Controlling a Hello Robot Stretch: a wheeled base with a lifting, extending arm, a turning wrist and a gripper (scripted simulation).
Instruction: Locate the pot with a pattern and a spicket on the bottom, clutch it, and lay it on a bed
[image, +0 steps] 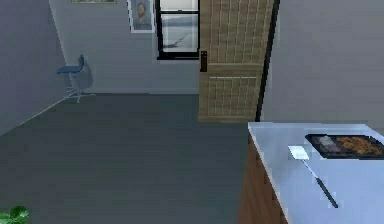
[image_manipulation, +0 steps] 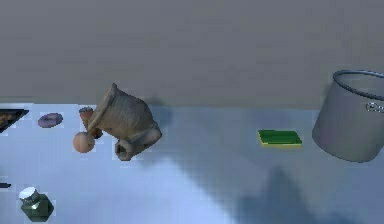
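Gripper state cannot be told from these pictures. In the arm side view, the brown-grey pot (image_manipulation: 122, 120) sits tilted over a pale countertop (image_manipulation: 200, 180) against a grey wall, with a short spout at its lower end. Its pattern is too faint to make out, and I cannot tell whether it rests on the surface. A small orange ball (image_manipulation: 83, 142) lies just beside it. A green sponge (image_manipulation: 279, 138) and a large grey bucket (image_manipulation: 352, 115) stand well apart toward the arm side view's right. In the forward view, a dark tray (image: 345, 145) and a spatula (image: 312, 170) lie on the counter, with a wooden door (image: 235, 60) beyond.

Risks, as I judge them: the pot's rounded, tilted body could roll or slip from the gripper, and a nudge could send the ball off the counter. With no bed nearby, a long carry gives a weak hold time to fail.
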